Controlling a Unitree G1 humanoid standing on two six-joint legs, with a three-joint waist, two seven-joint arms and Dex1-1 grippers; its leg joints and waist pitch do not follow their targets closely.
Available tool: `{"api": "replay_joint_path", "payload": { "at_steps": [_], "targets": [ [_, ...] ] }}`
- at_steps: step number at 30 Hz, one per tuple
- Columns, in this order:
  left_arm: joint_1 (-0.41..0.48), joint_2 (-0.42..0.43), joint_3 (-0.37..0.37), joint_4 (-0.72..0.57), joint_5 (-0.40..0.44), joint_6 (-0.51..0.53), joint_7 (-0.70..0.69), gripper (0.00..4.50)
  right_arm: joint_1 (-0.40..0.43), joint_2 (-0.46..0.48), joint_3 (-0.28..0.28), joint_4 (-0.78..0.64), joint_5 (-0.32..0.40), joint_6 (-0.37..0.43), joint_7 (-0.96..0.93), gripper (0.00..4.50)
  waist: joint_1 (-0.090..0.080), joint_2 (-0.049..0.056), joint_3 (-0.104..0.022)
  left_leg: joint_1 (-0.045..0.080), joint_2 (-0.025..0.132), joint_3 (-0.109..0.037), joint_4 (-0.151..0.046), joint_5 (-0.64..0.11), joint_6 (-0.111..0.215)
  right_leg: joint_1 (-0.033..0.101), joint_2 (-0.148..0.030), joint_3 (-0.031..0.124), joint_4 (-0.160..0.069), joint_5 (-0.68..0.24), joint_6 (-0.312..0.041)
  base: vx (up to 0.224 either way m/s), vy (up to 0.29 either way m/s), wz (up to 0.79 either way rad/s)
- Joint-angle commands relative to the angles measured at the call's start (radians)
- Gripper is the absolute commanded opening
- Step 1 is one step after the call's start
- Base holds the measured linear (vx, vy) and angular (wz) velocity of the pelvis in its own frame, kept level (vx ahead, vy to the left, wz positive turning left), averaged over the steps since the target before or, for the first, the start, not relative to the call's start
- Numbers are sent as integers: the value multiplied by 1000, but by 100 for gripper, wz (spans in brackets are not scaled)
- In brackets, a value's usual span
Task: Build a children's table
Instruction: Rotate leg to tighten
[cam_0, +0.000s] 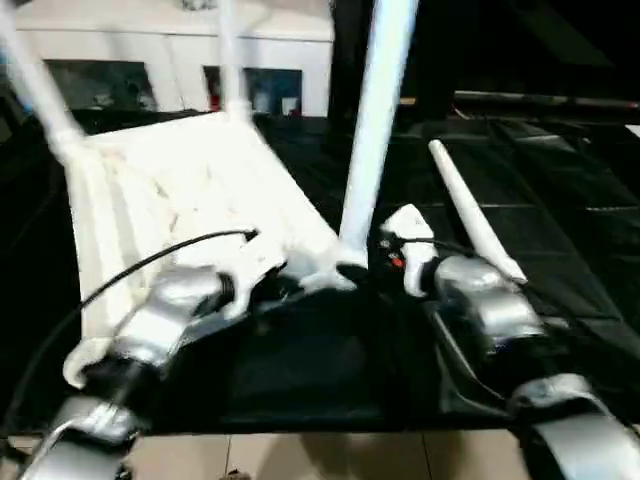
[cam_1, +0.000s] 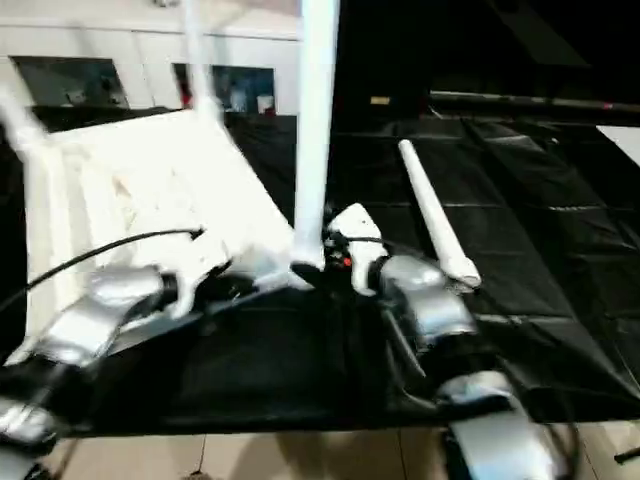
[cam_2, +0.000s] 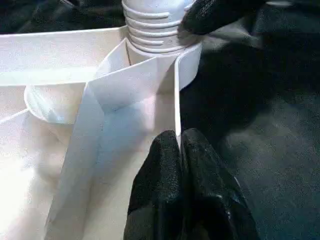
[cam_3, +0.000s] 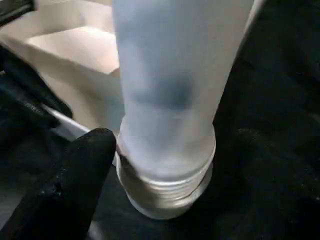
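Upright leg (cam_0: 372, 130) apparently blocking between both hands

A bench (cam_0: 560, 250) draped in creased black sheeting carries the work. On it rests the white tabletop (cam_0: 180, 200), ribbed underside up, with legs standing in its corner sockets. Beside it, a loose white tapered leg (cam_0: 472, 210) lies flat on the sheeting.

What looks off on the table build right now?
The near-corner leg isn't fully seated: thread rings still show above its corner socket. One spare leg lies loose on the black cloth.
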Motion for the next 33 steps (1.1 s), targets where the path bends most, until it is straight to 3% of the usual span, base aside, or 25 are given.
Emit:
{"api": "replay_joint_path", "payload": {
  "at_steps": [1,6,17,25,27,30,31,32,33],
  "targets": [
    [15,7,-10,-51,-30,-7,-54,0,11,-18,23,-42,23,28,55,412,5,3,-68,7,29,-2,-66,-243,26,62,-64,44,-72,-280,-178,0,0,0],
    [33,23,-11,-89,-57,5,-92,0,24,-34,39,-79,23,68,91,398,14,2,-69,12,31,-1,-67,-247,13,57,-63,46,-71,-281,-174,0,0,0],
    [48,35,-6,-119,-68,26,-115,0,16,-24,39,-42,18,81,110,292,16,0,-70,8,28,-2,-66,-223,10,61,-63,46,-67,-257,-174,0,0,0],
    [32,13,1,-82,-39,47,-45,0,26,16,2,7,27,100,29,276,14,3,-68,10,28,-4,-67,-241,3,60,-65,45,-72,-293,-166,0,0,0],
    [-1,-23,13,-28,-13,72,41,0,17,56,-36,67,17,101,-108,275,7,3,-60,15,26,-5,-72,-292,-15,54,-64,44,-83,-385,-148,0,0,0],
    [-60,-95,29,65,24,105,192,0,-13,124,-108,161,19,115,-361,275,-2,2,-53,26,20,-11,-72,-366,-34,48,-69,39,-105,-560,-93,0,0,0],
    [-87,-129,37,107,36,117,259,0,-28,153,-134,199,22,117,-461,275,-4,7,-52,29,20,-14,-72,-377,-39,46,-70,37,-108,-589,-82,0,0,0],
    [-102,-148,41,129,42,123,297,0,-37,168,-147,220,24,117,-513,275,-11,8,-54,40,15,-17,-67,-413,-51,40,-70,28,-122,-654,-55,0,0,0],
    [-123,-179,40,157,46,130,330,0,-51,195,-165,249,28,113,-596,275,-12,13,-55,41,14,-19,-67,-418,-50,40,-71,27,-123,-656,-51,0,0,0]
  ]
}}
